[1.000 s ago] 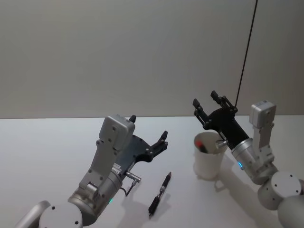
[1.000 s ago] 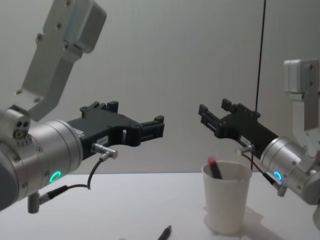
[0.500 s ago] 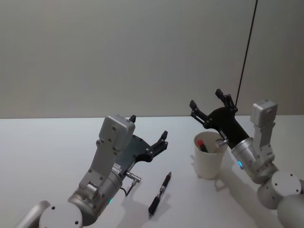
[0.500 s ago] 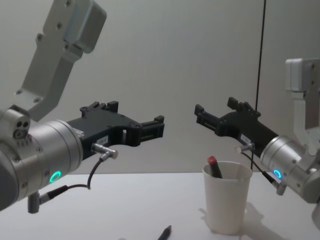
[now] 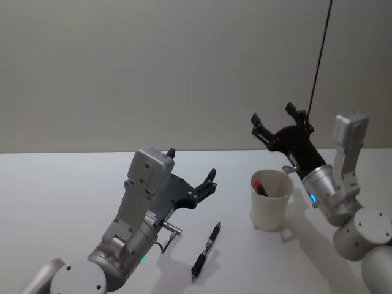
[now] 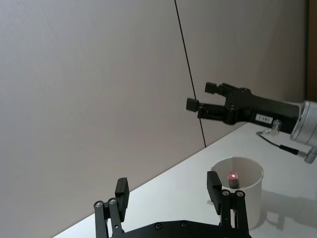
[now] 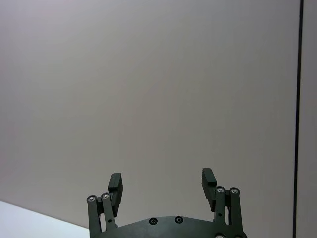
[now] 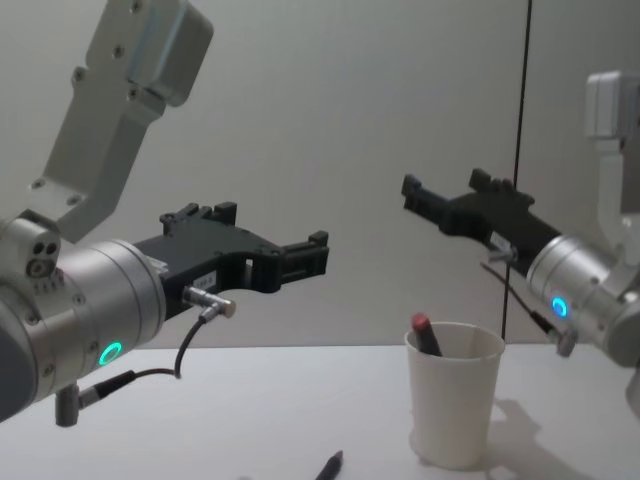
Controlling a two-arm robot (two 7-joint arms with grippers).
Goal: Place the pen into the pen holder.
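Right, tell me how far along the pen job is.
Done: one red-tipped pen stands inside the paper cup. In hand: nothing. The right gripper hovers open above the cup, and the left gripper, also open, hangs over the table beside a black pen. Left: that black pen lies flat on the table and has yet to be picked up and put in the cup.
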